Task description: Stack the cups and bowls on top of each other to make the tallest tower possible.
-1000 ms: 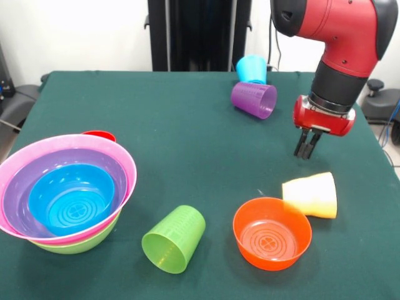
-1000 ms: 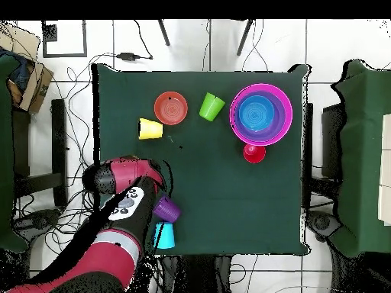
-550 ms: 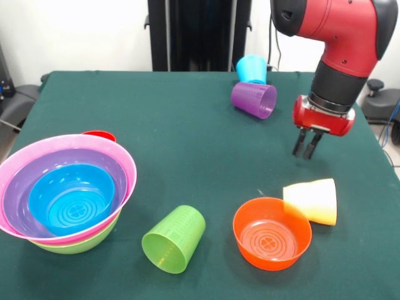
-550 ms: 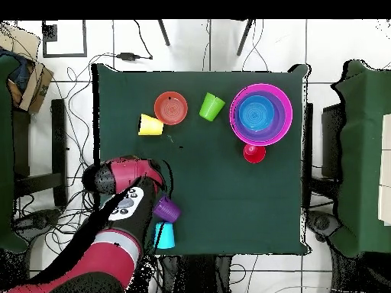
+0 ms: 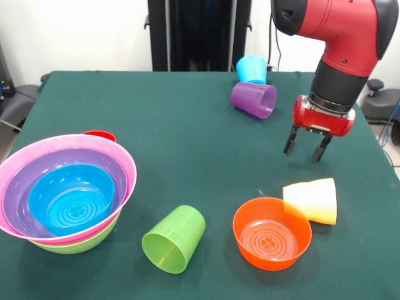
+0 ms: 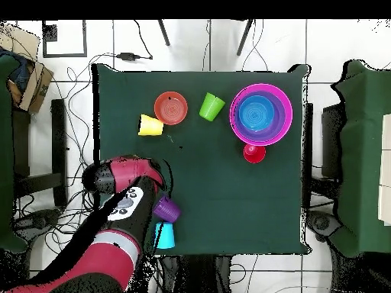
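My gripper (image 5: 304, 152) hangs open with nothing between its fingers, above the table just beyond the pale yellow cup (image 5: 310, 200). That cup lies on its side against the orange bowl (image 5: 272, 233). The lime green cup (image 5: 174, 239) lies on its side near the front. The purple cup (image 5: 254, 99) and light blue cup (image 5: 252, 69) lie together at the back. The tower (image 5: 69, 187) stands at the left: a blue bowl inside a purple one inside a pink one, over a lime green bowl. In the overhead view the arm (image 6: 126, 179) hides the gripper; the yellow cup (image 6: 150, 126) lies beside the orange bowl (image 6: 171, 107).
A small red round piece (image 5: 99, 135) sits right behind the tower, also visible from overhead as a red piece (image 6: 254, 153). Cables and chairs surround the green table (image 6: 221, 191). A black stand rises behind the table's far edge.
The gripper's fingers have spread from shut to open, staying in about the same place. The yellow cup shifted slightly, settling against the orange bowl.
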Robot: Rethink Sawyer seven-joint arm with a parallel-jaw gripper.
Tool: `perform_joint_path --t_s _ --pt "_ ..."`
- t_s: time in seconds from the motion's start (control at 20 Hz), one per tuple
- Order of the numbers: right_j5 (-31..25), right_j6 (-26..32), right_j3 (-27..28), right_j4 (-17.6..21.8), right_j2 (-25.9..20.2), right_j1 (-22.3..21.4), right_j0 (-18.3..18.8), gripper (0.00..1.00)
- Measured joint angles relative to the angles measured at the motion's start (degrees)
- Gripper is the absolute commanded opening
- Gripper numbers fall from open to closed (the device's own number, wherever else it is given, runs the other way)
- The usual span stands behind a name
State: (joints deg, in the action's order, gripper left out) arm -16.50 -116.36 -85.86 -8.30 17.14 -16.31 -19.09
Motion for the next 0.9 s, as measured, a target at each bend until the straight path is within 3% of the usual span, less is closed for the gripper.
perform_joint_path --t_s 0.45,0.9 --pt "-0.19 0.0 2.82 -0.3 0.01 0.34 -0.01 1.0" --pt "-4.19 0.0 9.12 -1.46 0.04 1.49 -0.05 1.0"
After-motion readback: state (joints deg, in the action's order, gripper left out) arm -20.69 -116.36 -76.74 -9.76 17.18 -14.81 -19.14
